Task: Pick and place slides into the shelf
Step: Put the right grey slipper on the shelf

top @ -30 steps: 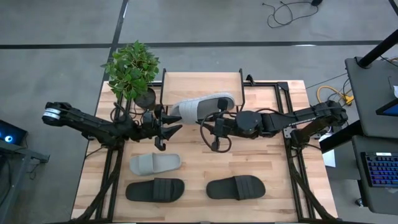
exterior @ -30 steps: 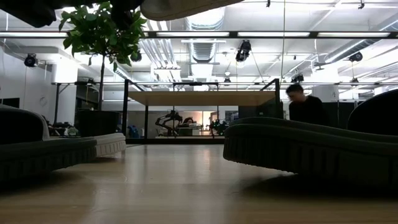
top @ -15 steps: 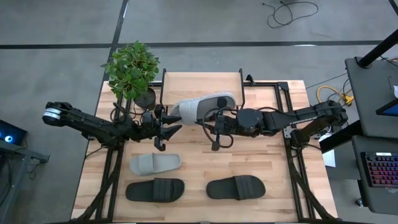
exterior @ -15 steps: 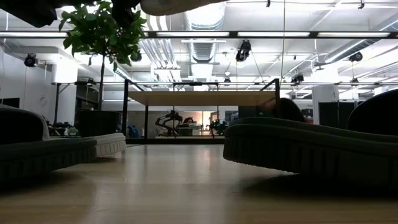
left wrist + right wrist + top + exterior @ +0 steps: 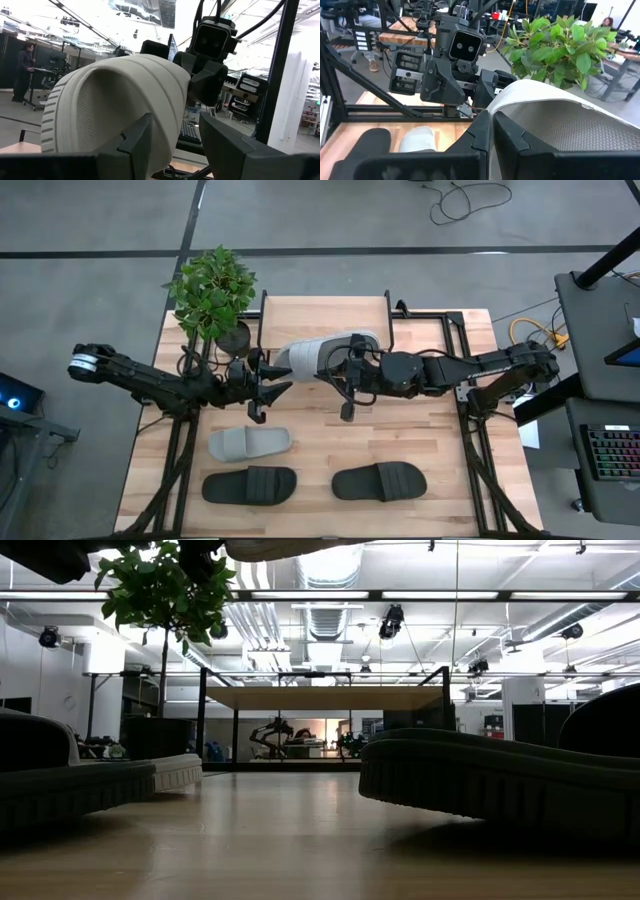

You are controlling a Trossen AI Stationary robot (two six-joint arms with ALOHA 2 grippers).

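Observation:
A light grey slide [image 5: 318,353] hangs in the air over the near edge of the shelf [image 5: 325,315]; its sole shows at the top of the low view [image 5: 290,548]. My right gripper [image 5: 350,370] is shut on it. My left gripper [image 5: 272,375] is open at the slide's left end [image 5: 115,100]; I cannot tell whether it touches. The second grey slide [image 5: 250,444] and two black slides [image 5: 250,485] [image 5: 380,480] lie flat on their soles on the table's near half. The shelf [image 5: 325,698] stands on thin black legs. My right gripper pinches the grey slide between its two fingers [image 5: 480,137] at the near side edge beside the strap [image 5: 492,107]. It comes level from the table's right. The slide is lifted clear and lies roughly level, lengthwise from left to right.
A potted plant [image 5: 212,290] stands at the table's far left corner, close to the shelf's left legs. Bare tabletop [image 5: 400,430] lies between the arms and the near row of slides. Black frame rails run along the table's sides.
My right gripper has edged a little upward, carrying the grey slide with it. My left gripper has stayed still and open. A person seen beyond the table has gone from the low view.

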